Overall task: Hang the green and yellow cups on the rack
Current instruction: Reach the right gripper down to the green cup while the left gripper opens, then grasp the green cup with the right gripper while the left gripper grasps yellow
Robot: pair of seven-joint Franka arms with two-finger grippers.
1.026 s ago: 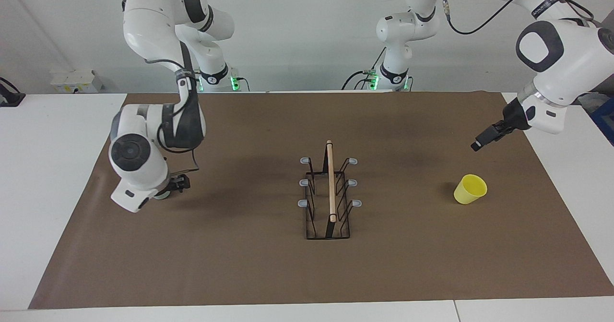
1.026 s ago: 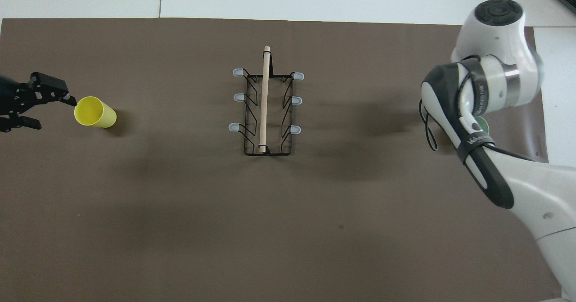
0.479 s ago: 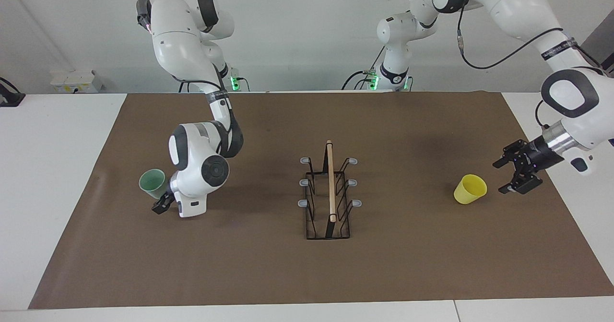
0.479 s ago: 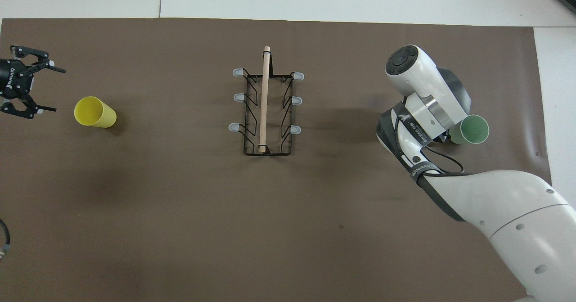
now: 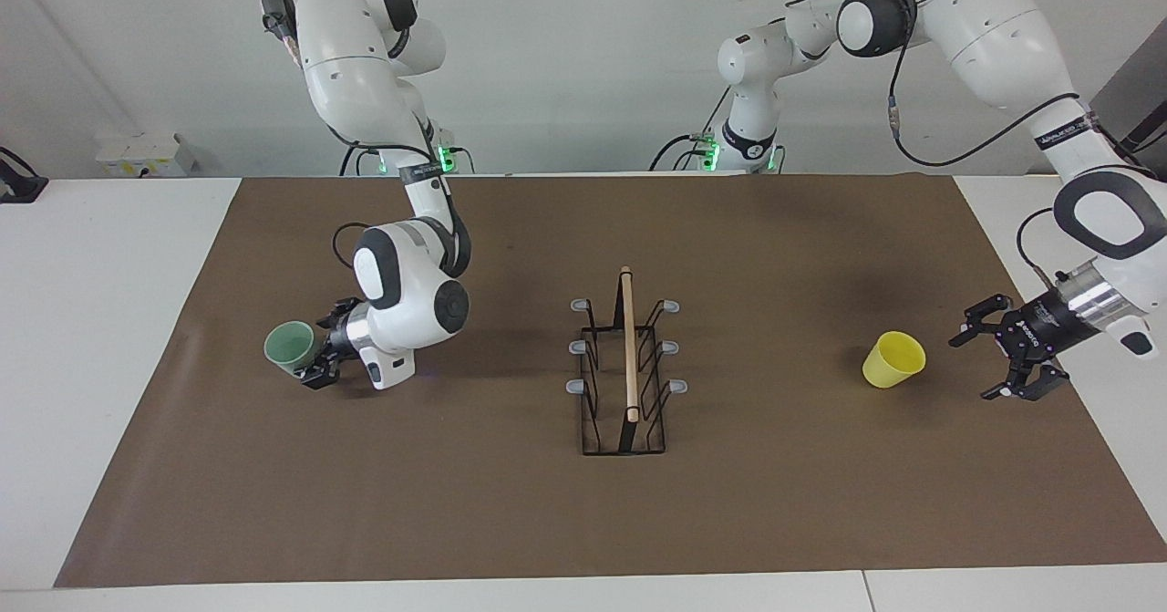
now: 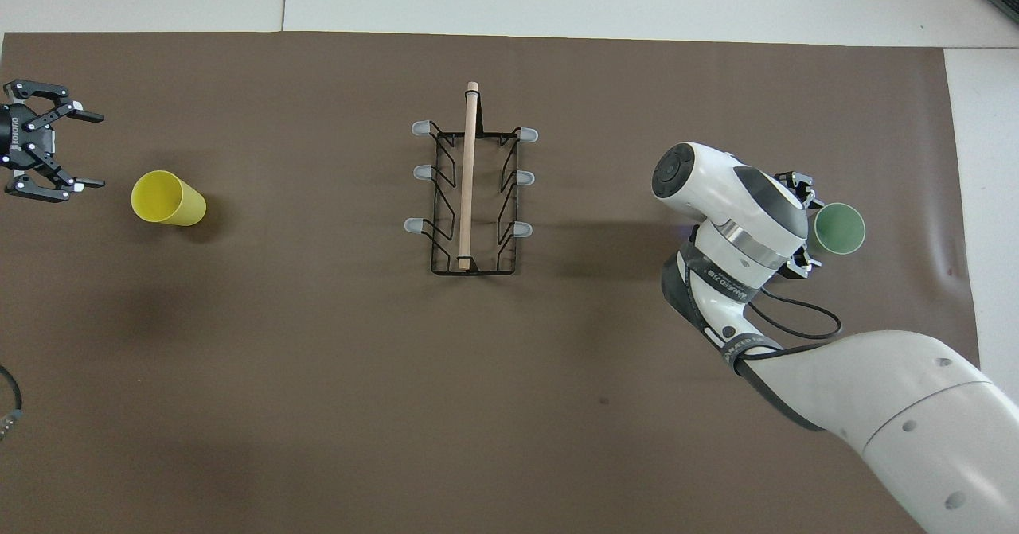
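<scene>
The yellow cup (image 5: 894,358) (image 6: 168,198) stands upright on the mat toward the left arm's end of the table. My left gripper (image 5: 970,368) (image 6: 97,150) hangs low beside it, open, pointing at it with a gap between. The green cup (image 5: 290,347) (image 6: 839,229) stands toward the right arm's end. My right gripper (image 5: 314,352) (image 6: 808,228) is open, low, close against the cup's rack-facing side, and hides its base. The black wire rack (image 5: 628,347) (image 6: 468,176) with its wooden rod stands mid-table; no cup hangs on it.
A brown mat (image 5: 511,521) (image 6: 318,375) covers most of the white table (image 5: 100,320). A small white box (image 5: 141,151) sits at the table's edge by the wall. The right arm's bulky wrist and forearm (image 6: 732,216) stand between the green cup and the rack.
The right arm has shifted toward the rack, uncovering the green cup, and turned its gripper to the cup's side. The left gripper dropped low and backed away from the yellow cup.
</scene>
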